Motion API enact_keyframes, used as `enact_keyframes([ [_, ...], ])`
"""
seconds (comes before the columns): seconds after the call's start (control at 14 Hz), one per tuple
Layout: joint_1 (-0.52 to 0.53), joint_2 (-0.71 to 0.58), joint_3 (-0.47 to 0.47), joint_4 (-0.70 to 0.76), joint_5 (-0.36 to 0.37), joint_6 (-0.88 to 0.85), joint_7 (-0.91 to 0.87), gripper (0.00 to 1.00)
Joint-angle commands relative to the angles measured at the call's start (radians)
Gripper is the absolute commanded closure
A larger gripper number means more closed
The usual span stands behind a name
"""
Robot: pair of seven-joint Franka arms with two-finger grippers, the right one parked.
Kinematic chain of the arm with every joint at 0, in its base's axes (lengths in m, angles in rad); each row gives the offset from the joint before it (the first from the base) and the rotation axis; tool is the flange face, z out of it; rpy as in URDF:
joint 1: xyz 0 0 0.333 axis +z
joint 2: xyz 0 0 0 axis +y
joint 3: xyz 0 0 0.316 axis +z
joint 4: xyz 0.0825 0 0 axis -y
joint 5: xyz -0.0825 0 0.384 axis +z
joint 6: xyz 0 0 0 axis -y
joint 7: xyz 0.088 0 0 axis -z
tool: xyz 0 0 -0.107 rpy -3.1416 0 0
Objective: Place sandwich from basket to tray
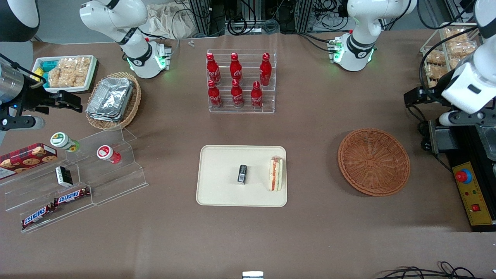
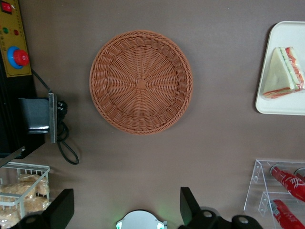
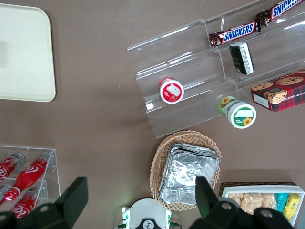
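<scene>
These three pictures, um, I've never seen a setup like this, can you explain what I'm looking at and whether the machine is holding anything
You are looking at a table with two white robot arms, each ending in a two-finger claw called a gripper. One picture looks at the whole table from the front; the other two come from cameras mounted on the arms' wrists, looking straight down. The working arm's gripper hangs open and empty above the table, beside the round reddish-brown basket, which has nothing in it. The sandwich lies on the cream tray, next to a small black box, so the job looks done. Farther from the front camera stands a clear rack of red bottles. Toward the parked arm's end are a tan basket of foil containers and clear steps holding snacks.
</scene>
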Motion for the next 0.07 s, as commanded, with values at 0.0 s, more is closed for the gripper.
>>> enact_keyframes([
  [0.0, -0.007, -0.006, -0.007, 0.007, -0.004, -0.014, 0.011, 0.0],
])
